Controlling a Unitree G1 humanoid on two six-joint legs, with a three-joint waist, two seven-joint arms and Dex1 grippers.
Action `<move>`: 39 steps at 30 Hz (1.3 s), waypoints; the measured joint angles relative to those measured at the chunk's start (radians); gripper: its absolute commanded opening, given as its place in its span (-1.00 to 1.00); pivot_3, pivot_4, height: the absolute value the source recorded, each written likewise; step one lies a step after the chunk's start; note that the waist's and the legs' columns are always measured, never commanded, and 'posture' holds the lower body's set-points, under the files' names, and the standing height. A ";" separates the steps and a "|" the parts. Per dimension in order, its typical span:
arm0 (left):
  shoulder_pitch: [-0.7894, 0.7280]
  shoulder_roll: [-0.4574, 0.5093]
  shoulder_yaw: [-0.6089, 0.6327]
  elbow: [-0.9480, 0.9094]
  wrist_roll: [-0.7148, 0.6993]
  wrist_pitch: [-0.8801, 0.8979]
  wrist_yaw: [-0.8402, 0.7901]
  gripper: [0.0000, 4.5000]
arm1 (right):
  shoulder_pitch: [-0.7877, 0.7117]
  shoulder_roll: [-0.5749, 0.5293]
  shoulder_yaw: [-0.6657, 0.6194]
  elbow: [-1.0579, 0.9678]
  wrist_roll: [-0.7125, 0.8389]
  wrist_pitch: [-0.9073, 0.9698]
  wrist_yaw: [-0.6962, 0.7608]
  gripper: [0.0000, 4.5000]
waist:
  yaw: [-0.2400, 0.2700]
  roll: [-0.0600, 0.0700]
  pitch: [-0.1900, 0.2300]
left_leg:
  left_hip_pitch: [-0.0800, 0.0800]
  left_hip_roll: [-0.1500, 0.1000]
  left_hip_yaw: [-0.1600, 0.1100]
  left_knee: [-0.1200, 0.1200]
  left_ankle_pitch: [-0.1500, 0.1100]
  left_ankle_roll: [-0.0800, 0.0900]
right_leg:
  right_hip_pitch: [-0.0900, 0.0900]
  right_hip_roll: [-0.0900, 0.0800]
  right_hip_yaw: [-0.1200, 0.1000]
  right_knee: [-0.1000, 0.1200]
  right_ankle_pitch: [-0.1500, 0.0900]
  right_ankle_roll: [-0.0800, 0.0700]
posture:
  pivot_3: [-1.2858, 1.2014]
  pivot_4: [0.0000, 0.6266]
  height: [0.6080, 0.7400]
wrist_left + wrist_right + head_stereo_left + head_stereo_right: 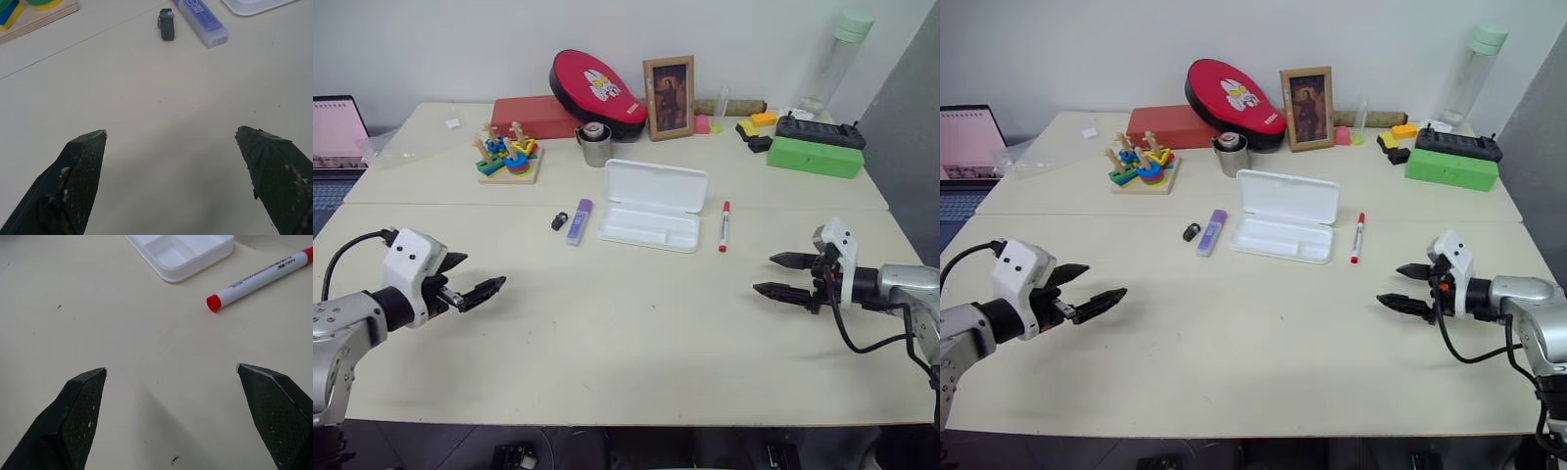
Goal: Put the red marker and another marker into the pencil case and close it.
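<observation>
Left gripper (478,280) hovers over the table (626,343), jaws wide, empty. Mid-table: purple highlighter (579,221), then the open pencil case (651,206), then the red marker (724,226) just beside it. Right gripper (781,275) likewise wide and empty.

highlighter (578,221) left of case (653,206) | marker (723,226) right
</observation>
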 measured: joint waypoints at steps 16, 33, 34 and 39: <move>-0.004 -0.009 0.001 -0.004 0.012 -0.001 -0.011 1.00 | -0.002 -0.008 0.017 0.004 -0.020 0.004 0.020 0.98 | 0.000 0.000 0.000 | 0.000 0.000 0.000 0.000 0.000 0.000 | 0.000 0.000 0.000 0.000 0.000 0.000 | 0.03 -0.52 1.00; -0.015 -0.022 -0.017 0.033 0.029 -0.030 -0.036 1.00 | 0.000 0.002 0.017 0.003 -0.026 -0.006 0.039 0.98 | 0.000 0.000 0.000 | 0.000 0.000 0.000 0.000 0.000 0.000 | 0.000 0.000 0.000 0.000 0.000 0.000 | 0.03 -0.52 1.00; -0.016 -0.023 -0.017 0.034 0.027 -0.030 -0.039 1.00 | -0.008 0.015 0.018 0.002 -0.026 -0.006 0.037 0.98 | -0.001 0.000 0.000 | 0.000 0.000 0.000 0.000 0.000 0.000 | 0.000 0.000 0.000 0.000 0.000 0.000 | 0.03 -0.52 1.00; -0.099 -0.084 -0.046 -0.018 -0.030 -0.020 -0.056 1.00 | -0.200 0.136 0.070 -0.007 -0.027 -0.004 0.001 0.98 | -0.004 0.001 0.000 | 0.000 0.000 0.000 0.001 0.000 0.000 | 0.000 0.000 0.000 0.001 0.001 0.001 | 0.03 -0.52 1.00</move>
